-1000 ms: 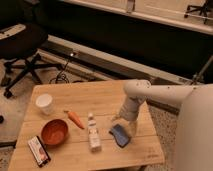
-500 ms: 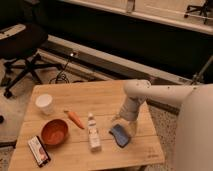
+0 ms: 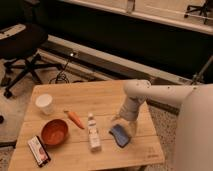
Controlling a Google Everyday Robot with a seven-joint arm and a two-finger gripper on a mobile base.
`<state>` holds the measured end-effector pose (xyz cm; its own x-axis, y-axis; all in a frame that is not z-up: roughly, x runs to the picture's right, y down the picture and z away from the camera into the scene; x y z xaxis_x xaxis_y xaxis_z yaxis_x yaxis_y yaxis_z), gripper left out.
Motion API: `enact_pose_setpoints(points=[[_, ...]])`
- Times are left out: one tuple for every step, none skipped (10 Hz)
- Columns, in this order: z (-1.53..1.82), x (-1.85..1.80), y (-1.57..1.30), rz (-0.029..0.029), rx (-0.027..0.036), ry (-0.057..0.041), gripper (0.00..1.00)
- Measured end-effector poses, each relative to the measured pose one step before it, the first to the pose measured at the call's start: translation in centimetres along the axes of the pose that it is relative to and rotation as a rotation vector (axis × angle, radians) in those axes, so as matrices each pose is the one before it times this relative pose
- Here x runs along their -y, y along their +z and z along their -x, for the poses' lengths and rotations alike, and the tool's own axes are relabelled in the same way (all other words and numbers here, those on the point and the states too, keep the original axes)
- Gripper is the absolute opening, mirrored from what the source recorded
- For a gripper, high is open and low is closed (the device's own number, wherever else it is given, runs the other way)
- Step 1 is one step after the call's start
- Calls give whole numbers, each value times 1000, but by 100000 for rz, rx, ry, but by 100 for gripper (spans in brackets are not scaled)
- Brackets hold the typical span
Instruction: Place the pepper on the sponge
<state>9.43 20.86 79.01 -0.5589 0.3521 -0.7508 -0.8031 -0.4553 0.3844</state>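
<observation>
The pepper [image 3: 75, 119] is a small slender orange vegetable lying on the wooden table [image 3: 100, 97], left of centre. The sponge [image 3: 120, 135] is a flat blue pad lying near the table's right front. My gripper [image 3: 124, 123] hangs from the white arm just above and behind the sponge, well to the right of the pepper. Nothing shows in the gripper.
A white bottle [image 3: 93, 132] stands between the pepper and the sponge. An orange-red bowl [image 3: 54, 132] sits at the front left, a dark packet [image 3: 39, 150] lies in front of it, and a white cup [image 3: 45, 103] stands at the back left. An office chair [image 3: 22, 45] is beyond the table.
</observation>
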Motion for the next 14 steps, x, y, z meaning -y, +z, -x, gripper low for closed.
enact_pose_setpoints(points=[[2, 2, -2, 2, 3, 5, 80], [-2, 0, 1, -5, -1, -5, 80], [0, -1, 1, 0, -2, 1, 80], [0, 1, 0, -3, 1, 2, 80], [0, 0, 1, 5, -1, -1, 80], [0, -1, -1, 2, 0, 1, 80], [1, 3, 1, -3, -2, 5, 80], [0, -1, 0, -2, 2, -1, 80], [2, 9, 8, -47, 35, -43, 80], [26, 11, -7, -129, 350, -251, 80], [241, -165, -758, -91, 3180, -1814, 80], [116, -395, -1240, -220, 4400, -3499, 80], [-348, -1039, -1406, -52, 4711, -5083, 80], [-426, -1037, -1256, -661, 4327, -5067, 80]])
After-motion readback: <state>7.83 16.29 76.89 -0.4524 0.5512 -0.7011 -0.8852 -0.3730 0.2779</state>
